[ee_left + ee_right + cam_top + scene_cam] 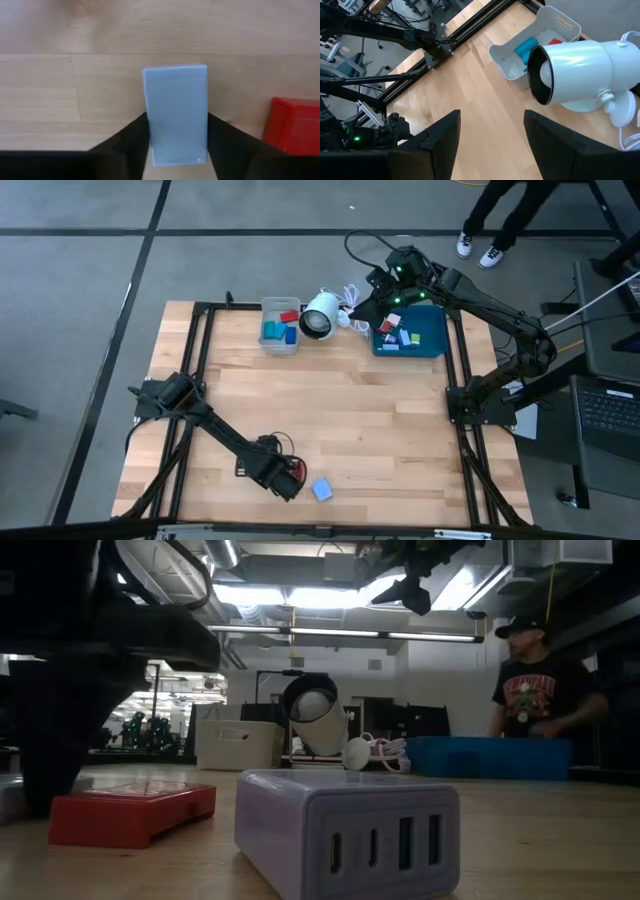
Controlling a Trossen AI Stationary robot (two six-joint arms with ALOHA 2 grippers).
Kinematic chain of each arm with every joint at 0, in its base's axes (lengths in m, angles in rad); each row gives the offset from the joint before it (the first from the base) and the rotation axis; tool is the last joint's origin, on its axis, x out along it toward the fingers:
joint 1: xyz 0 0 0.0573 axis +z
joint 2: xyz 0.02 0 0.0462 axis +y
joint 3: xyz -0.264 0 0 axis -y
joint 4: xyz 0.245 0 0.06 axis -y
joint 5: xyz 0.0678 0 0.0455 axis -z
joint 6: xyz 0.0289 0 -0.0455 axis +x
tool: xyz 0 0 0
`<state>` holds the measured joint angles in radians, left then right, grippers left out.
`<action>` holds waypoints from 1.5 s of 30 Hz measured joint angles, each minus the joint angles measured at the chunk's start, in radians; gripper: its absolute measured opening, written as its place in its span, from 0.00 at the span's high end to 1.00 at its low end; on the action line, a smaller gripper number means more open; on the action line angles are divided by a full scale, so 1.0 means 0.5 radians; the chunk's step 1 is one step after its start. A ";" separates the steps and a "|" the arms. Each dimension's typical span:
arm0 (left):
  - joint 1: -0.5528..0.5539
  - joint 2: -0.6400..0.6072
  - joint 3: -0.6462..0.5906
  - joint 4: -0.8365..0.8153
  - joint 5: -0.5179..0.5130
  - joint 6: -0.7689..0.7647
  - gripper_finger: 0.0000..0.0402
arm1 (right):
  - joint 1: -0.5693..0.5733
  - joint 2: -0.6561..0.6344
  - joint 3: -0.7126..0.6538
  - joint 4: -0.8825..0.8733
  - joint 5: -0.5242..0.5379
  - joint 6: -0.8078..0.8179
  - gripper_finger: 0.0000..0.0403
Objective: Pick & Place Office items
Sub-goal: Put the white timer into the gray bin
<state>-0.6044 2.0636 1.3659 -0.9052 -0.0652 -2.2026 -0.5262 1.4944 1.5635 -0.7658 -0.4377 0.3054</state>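
left pincer [177, 145], at the bottom centre of the frame, clamps the light-blue block [176, 112], whose long axis runs straight ahead between its fingers.

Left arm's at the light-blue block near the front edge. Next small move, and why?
Probably lift straight up a little. In the left wrist view the left gripper has its jaws against both long sides of the light-blue block, which lies flat on the table; a red block sits close beside it, so sliding sideways risks a bump.
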 joint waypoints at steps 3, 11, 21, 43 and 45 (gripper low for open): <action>-0.001 -0.001 -0.001 0.002 -0.047 0.027 0.63 | 0.000 0.000 0.000 0.001 0.000 0.000 0.44; 0.098 -0.113 -0.020 0.048 -0.194 0.320 0.63 | 0.000 0.000 0.000 0.002 -0.001 0.000 0.44; 0.692 -0.652 -0.017 -0.171 -0.874 1.162 0.63 | 0.000 0.000 0.000 0.017 0.001 -0.002 0.44; 2.651 -0.728 -0.014 0.510 -0.005 3.336 0.63 | -0.040 0.000 0.000 0.054 0.021 -0.050 0.44; 2.727 -0.690 -0.036 0.496 0.040 3.397 0.63 | -0.043 0.000 0.000 0.070 0.009 -0.050 0.44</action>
<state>0.7589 1.7188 1.3478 -0.6572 -0.0452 -0.5039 -0.5476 1.4944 1.5635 -0.7308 -0.4335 0.2802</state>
